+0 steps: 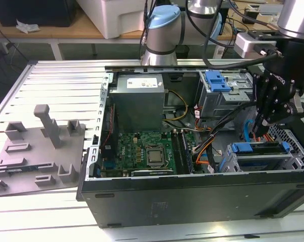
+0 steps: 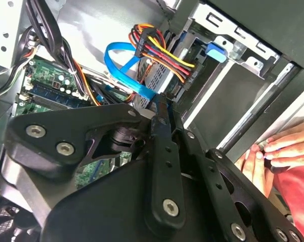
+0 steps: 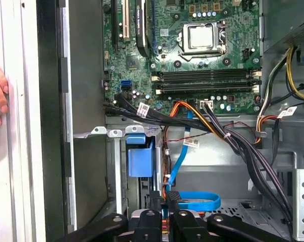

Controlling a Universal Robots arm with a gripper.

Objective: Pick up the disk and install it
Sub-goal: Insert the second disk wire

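One open computer case (image 1: pixel 192 201), motherboard (image 1: pixel 146 148) exposed. One drive cage (image 1: pixel 265 161), directly below the jaws; the disk (image 1: pixel 260 149) sits in it, blue rails showing, apparently close to seated. One gripper (image 1: pixel 264 125), jaws narrow, seemingly closed on the flat blue cable.

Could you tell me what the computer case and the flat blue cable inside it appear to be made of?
The computer case looks like sheet metal: dark painted outside, bare grey inside with punched holes and folded edges. The flat blue cable appears to be glossy flexible plastic, curving smoothly as a ribbon.
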